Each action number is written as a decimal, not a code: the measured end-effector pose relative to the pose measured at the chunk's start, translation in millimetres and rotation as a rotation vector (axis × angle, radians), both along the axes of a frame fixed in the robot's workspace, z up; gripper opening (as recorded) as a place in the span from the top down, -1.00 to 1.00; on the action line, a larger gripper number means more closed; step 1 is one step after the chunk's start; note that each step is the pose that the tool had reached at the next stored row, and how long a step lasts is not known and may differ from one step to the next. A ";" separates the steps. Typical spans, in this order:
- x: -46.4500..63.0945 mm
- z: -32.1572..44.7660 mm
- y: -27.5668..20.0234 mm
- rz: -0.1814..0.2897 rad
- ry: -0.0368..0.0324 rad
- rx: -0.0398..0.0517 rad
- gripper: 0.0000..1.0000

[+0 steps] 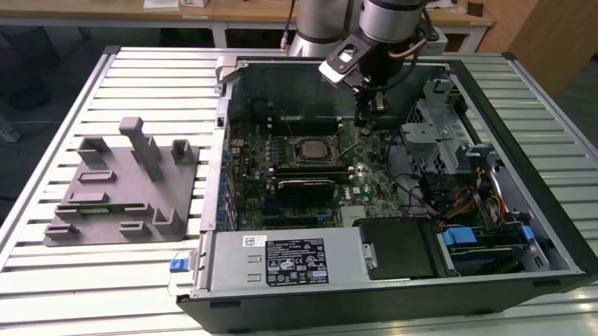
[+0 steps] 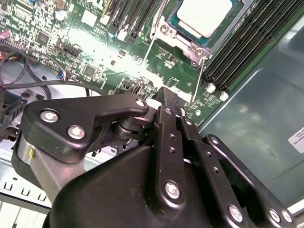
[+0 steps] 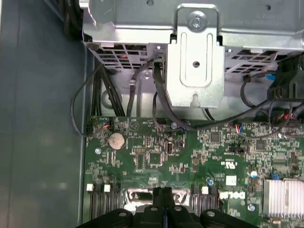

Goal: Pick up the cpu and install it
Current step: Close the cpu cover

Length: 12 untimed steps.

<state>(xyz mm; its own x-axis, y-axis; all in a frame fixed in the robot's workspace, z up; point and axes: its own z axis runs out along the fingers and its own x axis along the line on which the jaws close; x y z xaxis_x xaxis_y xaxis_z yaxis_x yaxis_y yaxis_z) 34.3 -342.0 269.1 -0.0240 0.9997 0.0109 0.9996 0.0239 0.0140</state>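
While the gripper's [image 1: 363, 128] fingers [image 3: 158, 199] press together on nothing, the cpu [image 2: 204, 16], a flat pale-silver square, sits in the socket [image 2: 167, 29], at eight o'clock from them in the exterior view.

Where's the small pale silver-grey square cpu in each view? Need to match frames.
Exterior view: cpu sits in the silver-framed socket, mid-motherboard.
Second wrist view: cpu in that socket, pale top facing the camera.
First wrist view: go by the landmark.
Landmark: black memory slots, exterior, second wrist, first wrist.
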 end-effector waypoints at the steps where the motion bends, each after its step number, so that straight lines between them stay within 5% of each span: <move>1: 0.7 -0.4 0.0 0.006 0.0000 0.0001 0.79; 12: 9.9 -8.6 2.3 0.016 0.0048 0.0002 0.79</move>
<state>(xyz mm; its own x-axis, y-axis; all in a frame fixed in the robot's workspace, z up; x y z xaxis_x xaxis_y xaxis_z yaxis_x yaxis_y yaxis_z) 44.1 -339.7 260.5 -0.0404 0.9991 0.0112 0.9991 0.0403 0.0092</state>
